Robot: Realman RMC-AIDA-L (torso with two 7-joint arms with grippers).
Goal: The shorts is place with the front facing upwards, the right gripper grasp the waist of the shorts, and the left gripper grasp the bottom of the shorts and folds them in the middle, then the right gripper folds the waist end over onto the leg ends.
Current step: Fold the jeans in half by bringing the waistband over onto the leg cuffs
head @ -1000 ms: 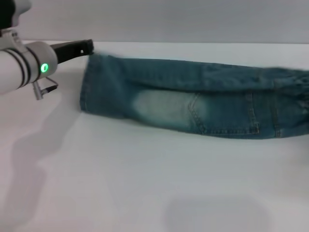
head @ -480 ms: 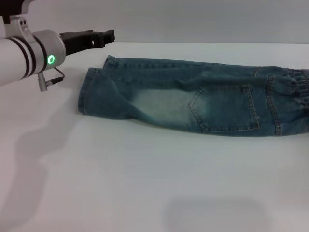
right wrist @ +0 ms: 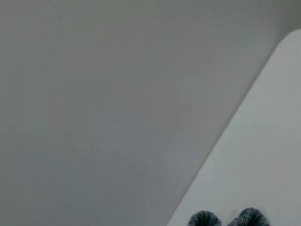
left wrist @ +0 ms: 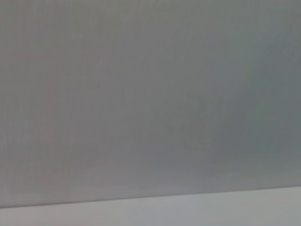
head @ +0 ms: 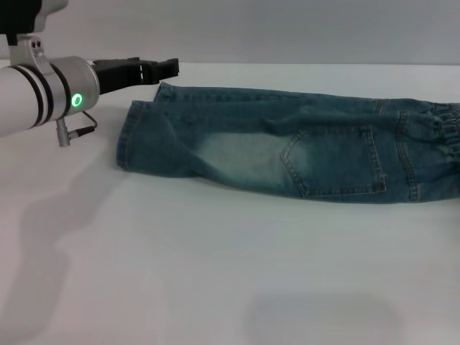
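Shorts (head: 287,154) lay folded lengthwise on the bench (head: 215,287), waist (head: 442,129) at your right, leg hems (head: 133,140) left. Left pincer (head: 167,68) hovered beside the hems, holding nothing; opening unclear. Right pincer unseen. Risk: the top layer could slide and undo the fold.

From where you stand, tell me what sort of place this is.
Probably a lab or test bench for folding clothes: a bare white table, a plain grey wall behind, one pair of denim shorts lying flat, and the left gripper beside the leg ends.
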